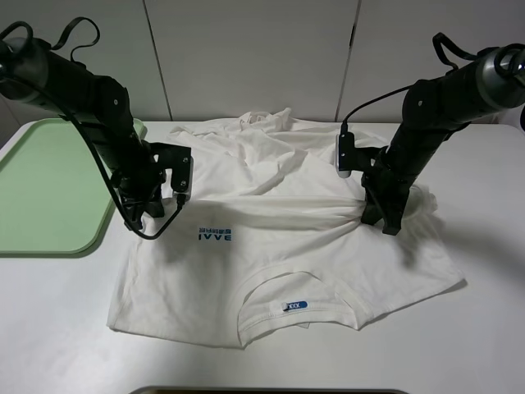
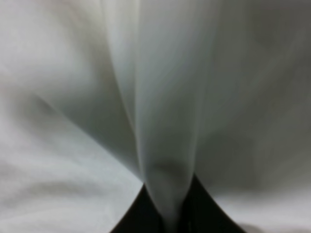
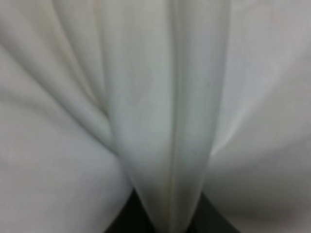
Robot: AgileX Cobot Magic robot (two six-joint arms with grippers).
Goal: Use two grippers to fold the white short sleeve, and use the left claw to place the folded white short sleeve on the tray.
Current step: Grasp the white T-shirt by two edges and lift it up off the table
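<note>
Entry, high camera taken as the dial with the shirt at centre.

The white short sleeve (image 1: 279, 254) lies spread on the table (image 1: 484, 345). Its collar (image 1: 287, 300) is at 6 o'clock and the hem is rumpled at 12. The tray (image 1: 49, 189) sits at 9 to 10 o'clock, and its near rim is just beside the shirt's edge.

The left gripper (image 1: 148, 215) is down on the 9 o'clock side seam. Its wrist view shows a ridge of cloth (image 2: 165, 145) pinched between nearly closed dark fingers (image 2: 138, 218). The right gripper (image 1: 387, 220) is at 3 o'clock and clamped the same way on a fold (image 3: 170, 145). The cloth runs taut between the two.

Risks, my judgement:
- Each pinch looks narrow. If I lift the arms unevenly, or spread them any wider, one side could pull free and the fold would skew.
- I cannot tell how many layers each pinch holds. A top-layer-only grab would leave the underside dragging.
- The left arm's cable loop (image 1: 156, 230) hangs down onto the fabric and could snag it or drag it.
- The sleeve bunched at the right gripper may tuck under and make the fold lumpy.

Room: there is open table at 6 and at 3 to 4 o'clock. It is tight at 9, where the tray rim is near the left arm. The rumpled hem at 12 leaves little flat cloth there.
</note>
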